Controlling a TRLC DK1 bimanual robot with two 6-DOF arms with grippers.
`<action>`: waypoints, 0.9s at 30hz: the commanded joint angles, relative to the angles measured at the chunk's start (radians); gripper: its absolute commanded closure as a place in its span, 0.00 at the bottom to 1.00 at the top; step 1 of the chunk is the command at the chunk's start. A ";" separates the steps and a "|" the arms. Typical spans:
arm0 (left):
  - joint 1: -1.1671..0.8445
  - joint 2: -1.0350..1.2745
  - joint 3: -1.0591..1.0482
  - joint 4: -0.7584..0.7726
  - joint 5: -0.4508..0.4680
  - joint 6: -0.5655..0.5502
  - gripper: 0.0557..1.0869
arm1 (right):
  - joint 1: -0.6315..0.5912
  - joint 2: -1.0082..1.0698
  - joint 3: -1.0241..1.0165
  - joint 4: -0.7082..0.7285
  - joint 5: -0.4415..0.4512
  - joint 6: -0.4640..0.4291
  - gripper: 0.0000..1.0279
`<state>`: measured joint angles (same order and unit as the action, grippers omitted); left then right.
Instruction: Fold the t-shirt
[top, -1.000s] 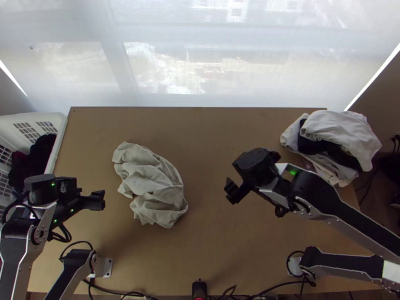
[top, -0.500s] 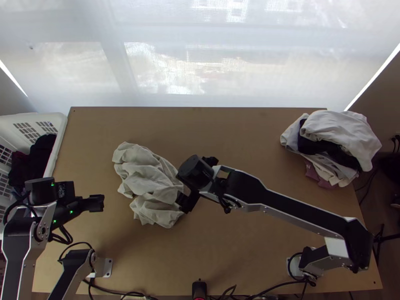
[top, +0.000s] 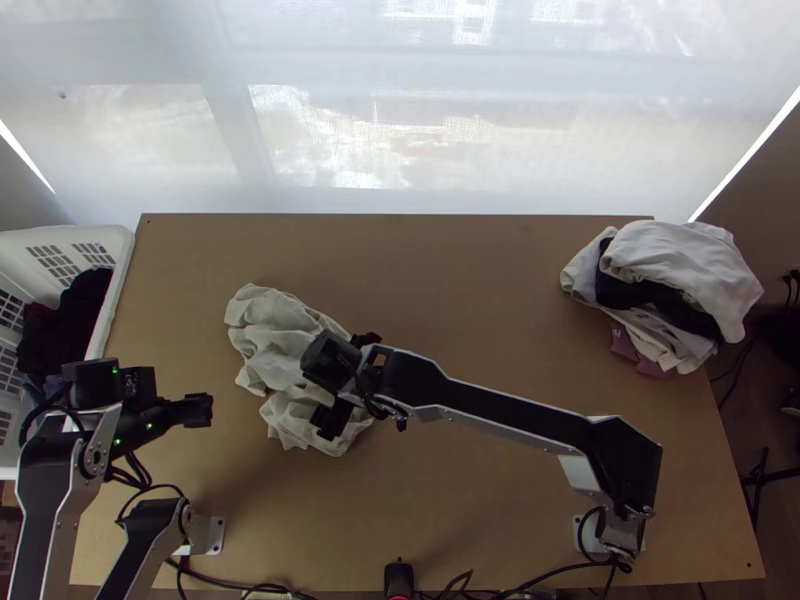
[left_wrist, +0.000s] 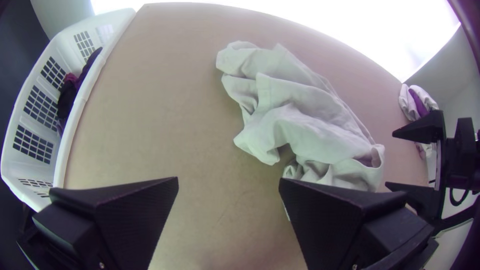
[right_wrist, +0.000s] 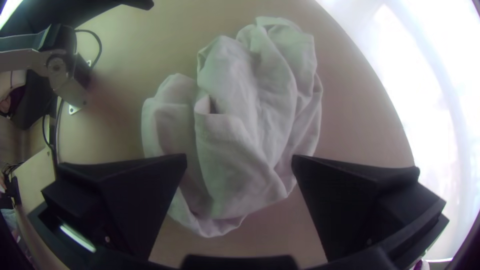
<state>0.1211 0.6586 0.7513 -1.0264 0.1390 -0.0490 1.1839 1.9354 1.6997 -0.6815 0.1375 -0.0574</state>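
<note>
The right gripper (top: 348, 380) and its arm (top: 490, 403) hide part of the t-shirt (top: 270, 335), eight o'clock from my top view's centre; I cannot pick out collar or sleeves among the folds. At nine o'clock, the picture's edge crops the laundry basket (top: 118, 275), its dark contents (top: 80, 310) too jumbled for me to separate. At three, upper garments (top: 685, 255) cover most of those beneath. On my left wrist view, a finger of the left gripper (top: 205, 410) masks one end of the shirt.

Strong daylight through the pale window covering (top: 330, 130), soft shadows on the table (top: 480, 270), bent wrist-view edges.
</note>
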 joint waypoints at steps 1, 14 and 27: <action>0.002 0.012 -0.023 0.020 0.004 0.001 0.05 | 0.014 0.089 0.078 0.003 -0.015 -0.002 0.09; 0.006 0.019 -0.036 0.042 0.020 -0.002 0.05 | 0.011 0.146 0.092 -0.012 -0.108 -0.030 0.90; 0.008 0.021 -0.030 0.045 0.027 -0.005 0.05 | -0.064 0.022 0.138 -0.038 -0.107 -0.047 0.97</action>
<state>0.1287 0.6781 0.7155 -0.9848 0.1623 -0.0525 1.1564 2.0293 1.8099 -0.6979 0.0334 -0.0914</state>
